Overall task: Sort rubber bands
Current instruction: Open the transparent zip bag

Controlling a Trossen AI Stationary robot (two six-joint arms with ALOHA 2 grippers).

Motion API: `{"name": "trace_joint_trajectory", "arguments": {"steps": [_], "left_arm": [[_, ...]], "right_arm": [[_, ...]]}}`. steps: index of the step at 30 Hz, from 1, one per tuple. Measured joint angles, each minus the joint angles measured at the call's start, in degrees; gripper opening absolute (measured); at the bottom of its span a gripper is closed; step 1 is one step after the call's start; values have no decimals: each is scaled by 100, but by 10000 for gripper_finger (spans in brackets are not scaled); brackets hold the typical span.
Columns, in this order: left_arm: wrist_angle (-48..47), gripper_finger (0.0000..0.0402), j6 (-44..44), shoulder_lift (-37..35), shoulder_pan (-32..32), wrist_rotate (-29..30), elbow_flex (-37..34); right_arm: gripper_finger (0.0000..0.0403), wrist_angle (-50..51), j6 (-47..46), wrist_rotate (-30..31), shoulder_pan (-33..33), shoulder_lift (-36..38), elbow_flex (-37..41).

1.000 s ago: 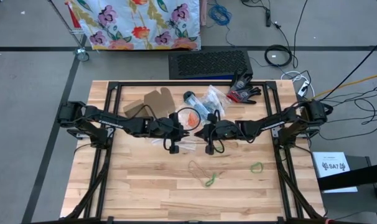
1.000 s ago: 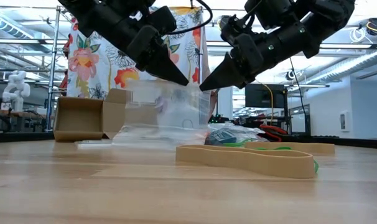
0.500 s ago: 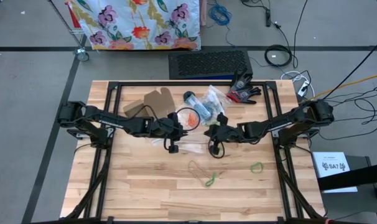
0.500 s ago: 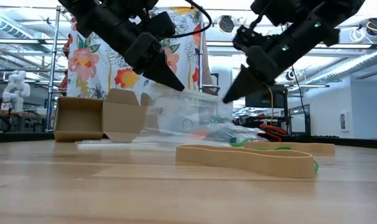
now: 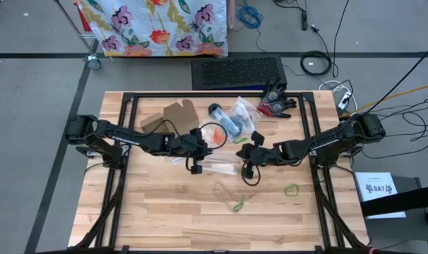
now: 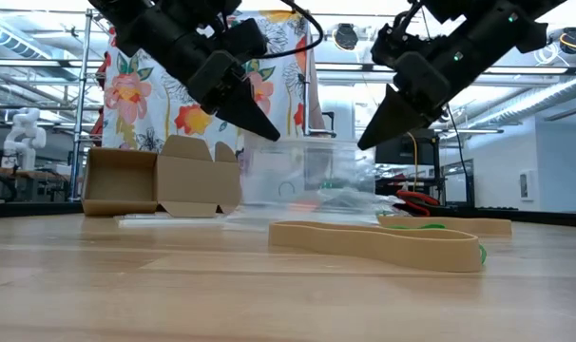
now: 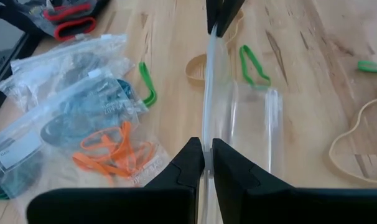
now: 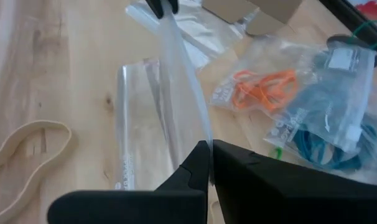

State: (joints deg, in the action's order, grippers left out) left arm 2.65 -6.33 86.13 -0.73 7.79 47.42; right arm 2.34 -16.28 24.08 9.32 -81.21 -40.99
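Since the earlier frame, the right claw (image 5: 246, 154) has drawn away from the left claw (image 5: 198, 149) — both pinch a clear bag (image 5: 220, 166) stretched between them. Loose rubber bands (image 5: 236, 202) lie on the tabletop (image 5: 157, 212), nearer the right claw.

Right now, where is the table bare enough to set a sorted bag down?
Bare wood runs along the near edge, below the tan rubber band and green rubber band, and in the near-left corner. It is crowded at the far centre: cardboard box and filled bags.
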Motion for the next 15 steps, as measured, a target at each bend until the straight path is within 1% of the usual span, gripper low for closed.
{"name": "trace_joint_trajectory", "arguments": {"steps": [8, 15], "left_arm": [[-166, 33, 4, -82, 2, 0, 0], [-132, 33, 52, -188, 2, 4, 0]], "right_arm": [[0, 247, -304, 0, 17, 0, 0], [0, 242, -298, 0, 17, 0, 2]]}}
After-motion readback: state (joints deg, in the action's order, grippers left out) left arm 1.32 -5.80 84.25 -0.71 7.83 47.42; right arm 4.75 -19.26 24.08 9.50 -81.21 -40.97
